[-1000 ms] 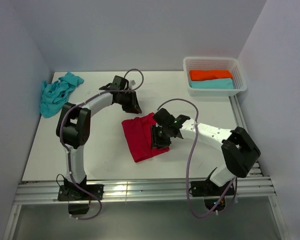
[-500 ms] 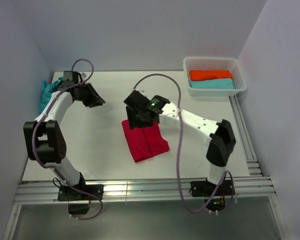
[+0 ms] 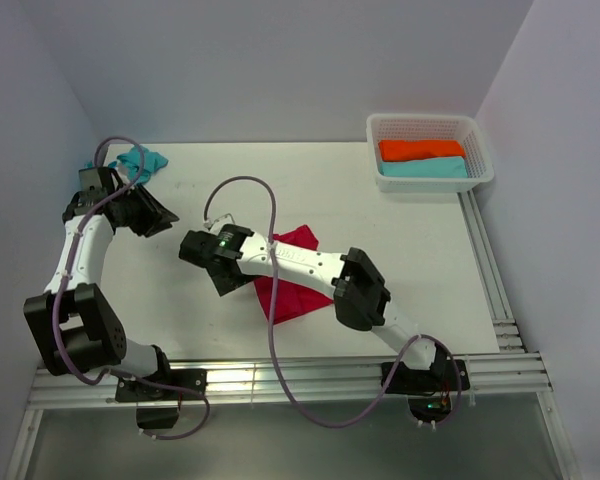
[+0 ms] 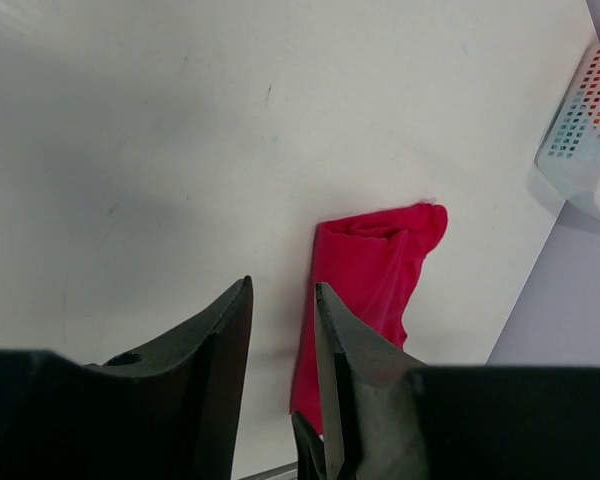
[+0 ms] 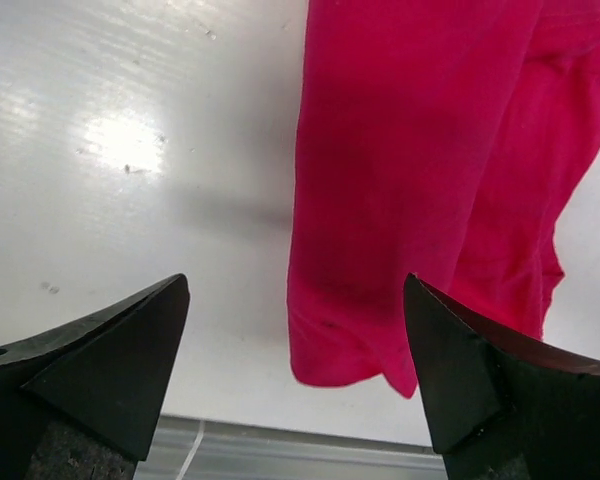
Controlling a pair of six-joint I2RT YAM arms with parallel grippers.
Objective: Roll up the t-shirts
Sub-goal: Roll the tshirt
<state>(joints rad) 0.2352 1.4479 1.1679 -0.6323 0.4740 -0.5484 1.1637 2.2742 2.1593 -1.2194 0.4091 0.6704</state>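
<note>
The crimson-red t-shirt (image 3: 298, 243) lies folded mid-table, partly under my right arm; it also shows in the left wrist view (image 4: 375, 270) and the right wrist view (image 5: 420, 170). My right gripper (image 3: 223, 280) is wide open and empty at the shirt's left near corner, just above it (image 5: 295, 280). My left gripper (image 3: 158, 215) hovers at the far left, only slightly open and empty (image 4: 282, 290). A crumpled turquoise t-shirt (image 3: 140, 158) lies behind it, mostly hidden by the left arm.
A white perforated basket (image 3: 480, 150) at the back right holds a folded orange t-shirt (image 3: 420, 148) and a turquoise one (image 3: 425, 168); the basket shows in the left wrist view (image 4: 590, 130). The metal front rail (image 5: 280, 445) runs along the table's near edge.
My right arm swung left across the red shirt to its left near corner. My left arm drew back to the far left by the turquoise shirt. The red shirt looks about the same.
</note>
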